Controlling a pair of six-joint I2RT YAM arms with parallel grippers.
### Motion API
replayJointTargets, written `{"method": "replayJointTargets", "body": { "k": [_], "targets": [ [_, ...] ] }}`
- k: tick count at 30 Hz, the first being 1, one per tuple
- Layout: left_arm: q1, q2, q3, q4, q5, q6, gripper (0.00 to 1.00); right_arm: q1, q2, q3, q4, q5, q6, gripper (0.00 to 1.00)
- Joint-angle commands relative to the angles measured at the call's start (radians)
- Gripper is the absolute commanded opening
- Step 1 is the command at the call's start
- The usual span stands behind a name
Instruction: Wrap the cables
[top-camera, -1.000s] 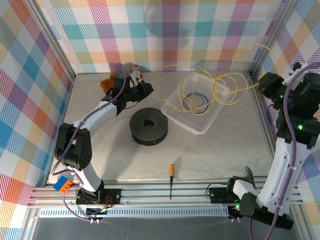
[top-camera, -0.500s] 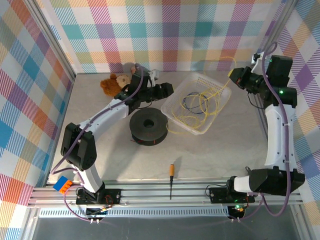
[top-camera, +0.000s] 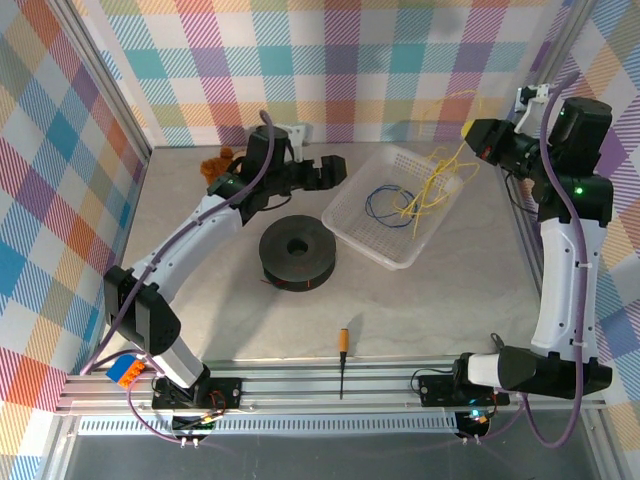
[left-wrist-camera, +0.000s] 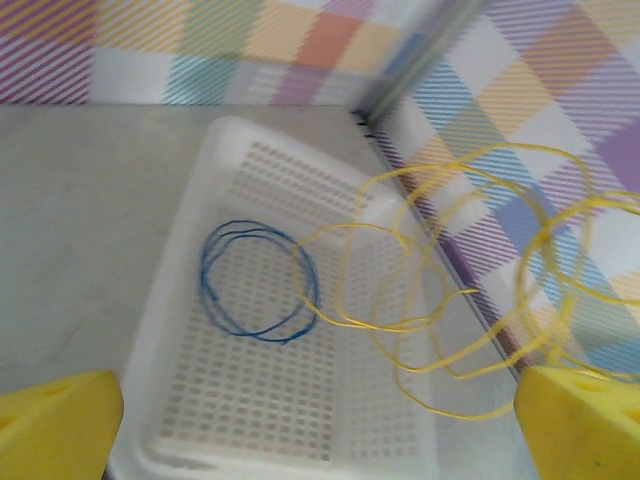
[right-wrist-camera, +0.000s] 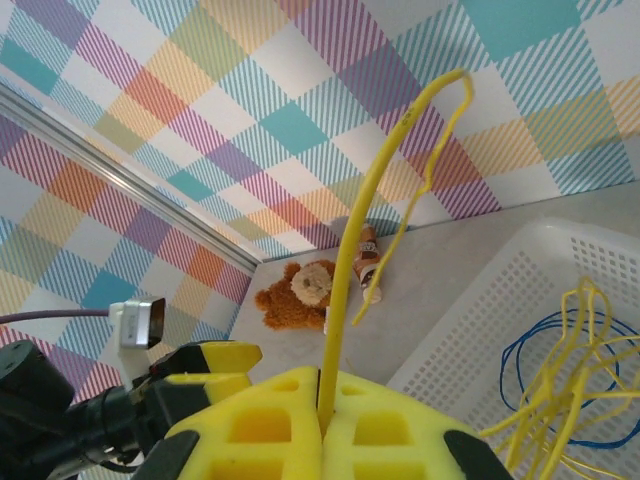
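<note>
2 robot arms reach over a grey table (top-camera: 420, 310) boxed in by bright plaid walls. Next in size is a white mesh basket (top-camera: 395, 240), tilted at the back right, with a black spool (top-camera: 297, 252) lying flat just to its left.

The right gripper (top-camera: 478, 140) is raised above the basket's far right corner. Its yellow pads are pressed together on 1 strand of the cables (top-camera: 428, 190), thin yellow wires in loose loops. From that grip the bundle hangs down and to the left, into the basket.

The left gripper (top-camera: 332, 171) hovers by the basket's far left corner, jaws wide apart and empty. Seen from its wrist, the loops lie ahead and to the right, past a small blue wire loop (top-camera: 385, 203) on the basket floor. The left arm is the free one, so the next grab likely means reaching right across the basket toward the lower loops.

Smallest are a brown teddy bear (top-camera: 214, 163), partly hidden behind the left arm, and a screwdriver (top-camera: 342, 362) at the near edge.

Hard to make out: how many strands there are, where they end, and whether the lowest loops touch the basket floor.
</note>
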Motion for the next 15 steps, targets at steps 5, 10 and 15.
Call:
{"method": "replayJointTargets", "body": {
  "k": [5,10,15],
  "targets": [
    [-0.148,0.034,0.004,0.024,0.063,0.147,0.88,-0.003,0.031,0.047,-0.008,-0.025,0.054,0.0],
    [-0.207,0.106,-0.007,0.104,0.084,0.174,0.84,-0.002,0.041,0.045,-0.008,-0.046,0.104,0.0],
    [-0.227,0.201,0.026,0.138,0.156,0.158,0.76,-0.002,0.049,0.052,-0.011,-0.062,0.139,0.0]
  ]
}}
